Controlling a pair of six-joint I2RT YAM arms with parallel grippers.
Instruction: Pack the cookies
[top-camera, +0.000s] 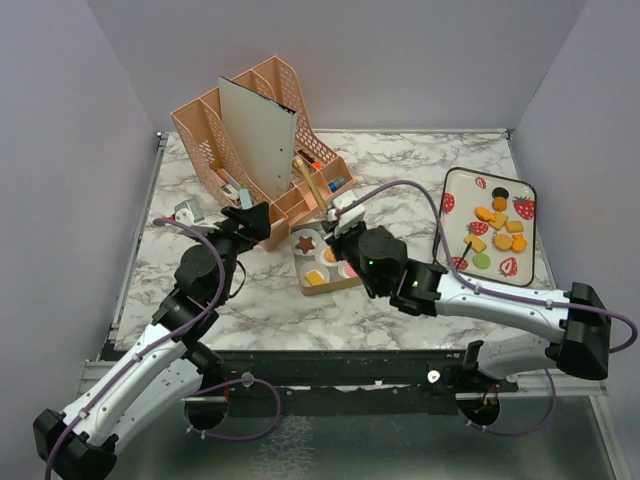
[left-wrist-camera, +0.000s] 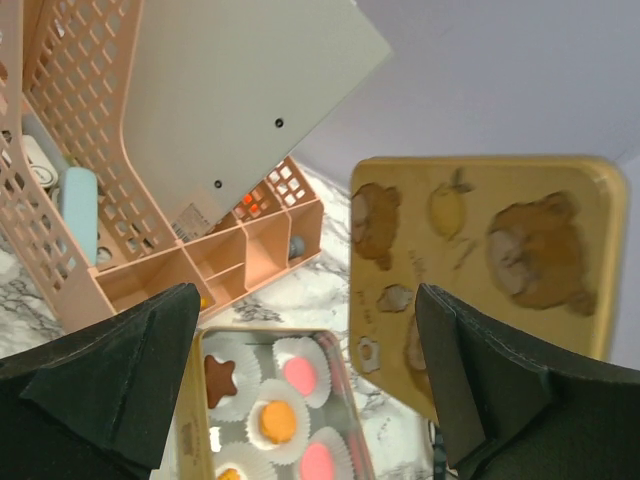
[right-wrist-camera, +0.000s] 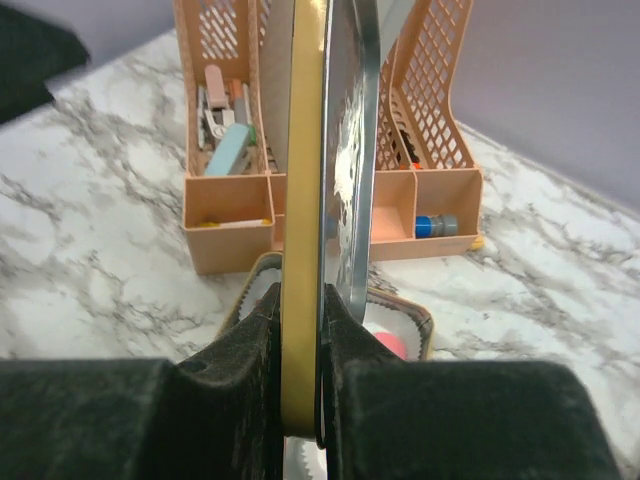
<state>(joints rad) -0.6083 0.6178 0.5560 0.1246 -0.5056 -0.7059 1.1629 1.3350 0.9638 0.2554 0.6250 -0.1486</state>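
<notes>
Some cookies (left-wrist-camera: 275, 420) sit in white paper cups (left-wrist-camera: 283, 348) inside the open tin (top-camera: 330, 289), just in front of the pink organizer (top-camera: 205, 125). More of them lie on the strawberry tray (top-camera: 465, 190), well to the right of the organizer. The right gripper (right-wrist-camera: 300, 330) is clamped on the yellow lid (right-wrist-camera: 303, 200), which stands on edge over the tin. The left gripper (left-wrist-camera: 305, 300) has its jaws wide apart and holds nothing.

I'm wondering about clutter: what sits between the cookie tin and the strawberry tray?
Nothing rests there: the top view shows bare marble table, crossed by the right arm and its purple cable.
</notes>
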